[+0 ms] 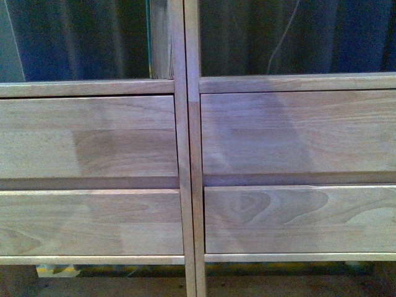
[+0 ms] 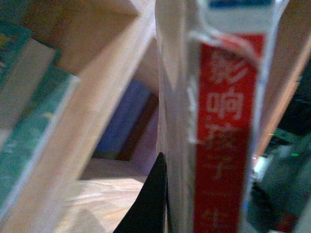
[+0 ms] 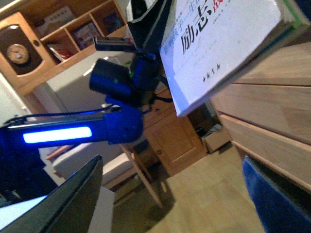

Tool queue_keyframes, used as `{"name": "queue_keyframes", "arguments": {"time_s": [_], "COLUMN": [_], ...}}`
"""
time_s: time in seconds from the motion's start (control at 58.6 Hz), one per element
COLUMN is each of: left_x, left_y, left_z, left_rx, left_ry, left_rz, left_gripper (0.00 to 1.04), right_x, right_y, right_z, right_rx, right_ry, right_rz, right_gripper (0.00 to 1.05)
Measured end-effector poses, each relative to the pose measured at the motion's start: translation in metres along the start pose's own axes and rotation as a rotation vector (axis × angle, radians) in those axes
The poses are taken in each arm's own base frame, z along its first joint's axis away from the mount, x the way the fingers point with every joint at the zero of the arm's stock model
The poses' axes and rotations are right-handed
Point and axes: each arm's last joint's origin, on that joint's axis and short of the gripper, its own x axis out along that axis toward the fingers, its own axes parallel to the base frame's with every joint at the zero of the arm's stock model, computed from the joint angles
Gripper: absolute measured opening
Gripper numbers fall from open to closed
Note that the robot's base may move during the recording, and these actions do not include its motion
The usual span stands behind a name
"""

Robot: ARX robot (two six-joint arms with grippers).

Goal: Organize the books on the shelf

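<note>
In the left wrist view my left gripper [image 2: 167, 204] is shut on a book [image 2: 223, 126] with a red spine and pale page edges. One black finger [image 2: 150, 199] presses its side. The book stands upright, close to a light wood shelf divider [image 2: 97, 107]. In the right wrist view the same book [image 3: 223, 53] shows its white printed cover, held by the left gripper [image 3: 146, 24] beside the shelf's drawer fronts [image 3: 272, 116]. My right gripper [image 3: 170, 204] is open and empty above the floor. The front view shows the shelf's four drawer fronts [image 1: 93, 136] and no arm.
Green books [image 2: 29, 126] lean in one shelf compartment, and a blue book [image 2: 126, 121] lies in a further one. A darker wood cabinet [image 3: 170, 136], a white table [image 3: 82, 165] and a wall rack with a clock [image 3: 19, 51] stand across the room.
</note>
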Motion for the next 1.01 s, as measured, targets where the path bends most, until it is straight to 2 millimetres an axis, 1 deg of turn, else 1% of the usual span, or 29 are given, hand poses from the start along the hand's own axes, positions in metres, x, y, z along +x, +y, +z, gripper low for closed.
{"name": "queue_keyframes", "arguments": {"time_s": [0.017,0.051,0.068,0.085,0.171,0.188,0.205,0.273,0.358,0.392,0.409,0.426,0.46,0.477,0.495,0.512,0.529,0.546,0.563,0.58,0.648,0.665,0.716,0.733,0.784,0.801,0.836,0.887,1.006], "left_x": [0.0,0.0,-0.001,-0.001,-0.001,-0.001,-0.001,0.001,0.007,0.009,0.01,0.013,0.015,0.017,0.018,0.021,0.023,0.026,0.028,0.029,0.039,0.043,0.052,0.056,0.066,0.07,0.073,0.081,0.097], "left_y": [0.001,0.006,0.009,0.01,0.023,0.025,0.028,0.035,0.048,0.05,0.053,0.056,0.059,0.062,0.063,0.065,0.068,0.072,0.075,0.077,0.087,0.09,0.094,0.096,0.1,0.101,0.102,0.104,0.107], "left_z": [0.001,0.004,0.005,0.006,0.011,0.012,0.013,0.017,0.022,0.023,0.024,0.025,0.025,0.026,0.026,0.026,0.026,0.025,0.025,0.025,0.025,0.024,0.023,0.022,0.021,0.02,0.019,0.017,0.012], "left_rx": [0.017,0.069,0.118,0.125,0.297,0.308,0.349,0.449,0.563,0.58,0.607,0.625,0.639,0.652,0.659,0.675,0.695,0.713,0.728,0.73,0.783,0.794,0.82,0.835,0.856,0.866,0.875,0.893,0.929], "left_ry": [0.0,0.003,0.006,0.006,0.015,0.014,0.014,0.019,0.033,0.036,0.041,0.046,0.047,0.051,0.052,0.054,0.057,0.063,0.071,0.074,0.088,0.091,0.09,0.089,0.088,0.082,0.082,0.08,0.084], "left_rz": [0.019,0.072,0.108,0.125,0.245,0.255,0.273,0.313,0.369,0.377,0.386,0.393,0.4,0.408,0.409,0.411,0.415,0.424,0.432,0.436,0.464,0.47,0.475,0.477,0.482,0.483,0.483,0.478,0.467], "left_gripper": [0.07,0.07,0.07,0.07,0.07,0.07,0.07,0.07,0.07,0.07,0.07,0.07,0.07,0.07,0.07,0.07,0.07,0.07,0.07,0.07,0.07,0.07,0.07,0.07,0.07,0.07,0.07,0.07,0.07], "right_x": [-0.002,-0.007,-0.01,-0.012,-0.025,-0.027,-0.03,-0.037,-0.045,-0.045,-0.044,-0.044,-0.044,-0.045,-0.046,-0.047,-0.049,-0.052,-0.054,-0.054,-0.058,-0.059,-0.061,-0.061,-0.063,-0.064,-0.064,-0.066,-0.067], "right_y": [-0.001,-0.004,-0.005,-0.006,-0.01,-0.01,-0.008,-0.003,0.013,0.018,0.022,0.027,0.031,0.034,0.036,0.037,0.036,0.035,0.035,0.035,0.033,0.031,0.028,0.028,0.027,0.027,0.028,0.028,0.031], "right_z": [0.001,0.004,0.005,0.006,0.014,0.015,0.018,0.025,0.03,0.031,0.032,0.032,0.031,0.027,0.024,0.017,0.009,-0.006,-0.015,-0.018,-0.042,-0.051,-0.067,-0.073,-0.085,-0.09,-0.093,-0.1,-0.112], "right_rx": [0.003,-0.03,-0.074,-0.078,-0.272,-0.291,-0.353,-0.511,-0.73,-0.758,-0.751,-0.71,-0.672,-0.635,-0.617,-0.575,-0.539,-0.49,-0.473,-0.468,-0.451,-0.444,-0.437,-0.437,-0.435,-0.436,-0.438,-0.44,-0.449], "right_ry": [-0.005,-0.017,-0.022,-0.026,-0.07,-0.079,-0.094,-0.14,-0.218,-0.234,-0.241,-0.242,-0.227,-0.216,-0.205,-0.175,-0.143,-0.091,-0.07,-0.063,-0.038,-0.026,-0.011,-0.005,0.004,0.004,0.003,0.0,-0.012], "right_rz": [-0.021,-0.086,-0.125,-0.144,-0.294,-0.307,-0.329,-0.394,-0.485,-0.526,-0.593,-0.671,-0.724,-0.8,-0.829,-0.879,-0.92,-0.966,-0.982,-0.986,-1.015,-1.014,-1.018,-1.015,-1.016,-1.014,-1.015,-1.017,-1.041], "right_gripper": [0.98,0.98,0.98,0.98,0.98,0.98,0.98,0.98,0.98,0.96,0.93,0.9,0.87,0.84,0.82,0.78,0.75,0.7,0.67,0.65,0.51,0.46,0.35,0.3,0.2,0.14,0.11,0.03,0.03]}}
